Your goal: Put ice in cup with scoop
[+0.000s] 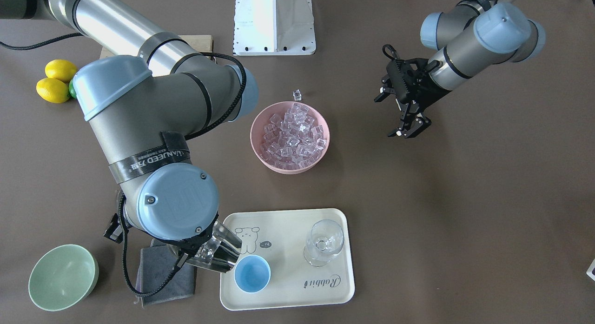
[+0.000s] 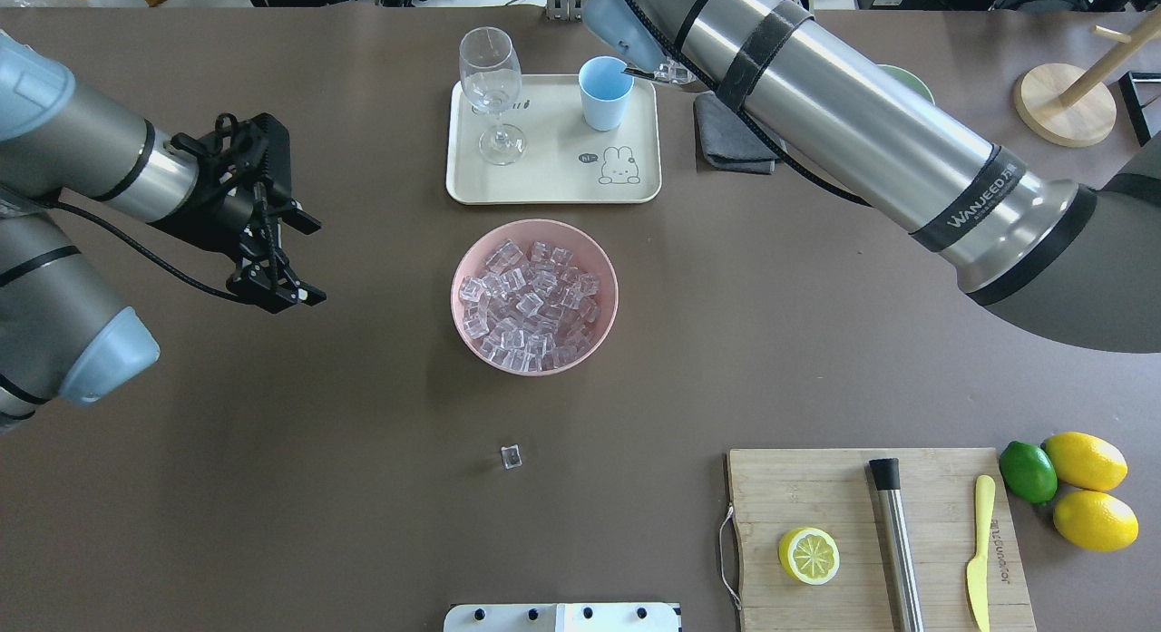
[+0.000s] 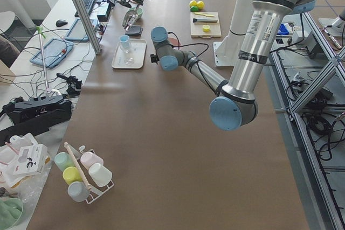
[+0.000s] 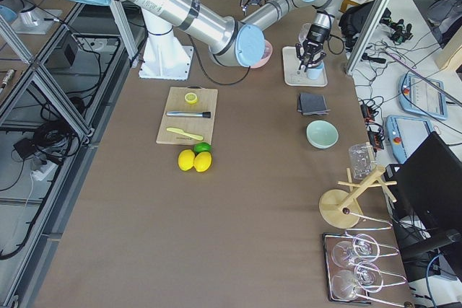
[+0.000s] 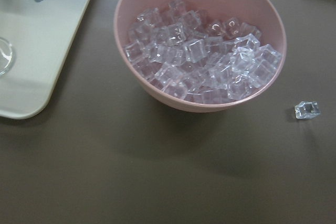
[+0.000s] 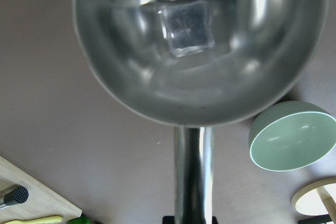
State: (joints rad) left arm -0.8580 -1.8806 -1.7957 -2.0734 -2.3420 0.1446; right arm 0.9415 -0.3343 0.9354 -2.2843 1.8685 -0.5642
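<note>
My right gripper is shut on the handle of the steel scoop, hidden under the wrist in the front view. The scoop holds a few ice cubes and is tilted, its mouth at the rim of the light-blue cup, which stands on the cream tray. The cup looks empty. The pink bowl in mid-table is full of ice. One stray cube lies on the table beside it. My left gripper is open and empty, well away from the bowl.
A stemmed glass stands on the tray. A pale green bowl and a grey cloth lie beside the tray under my right arm. A cutting board with a lemon half, steel cylinder and knife, plus lemons, sits near the robot.
</note>
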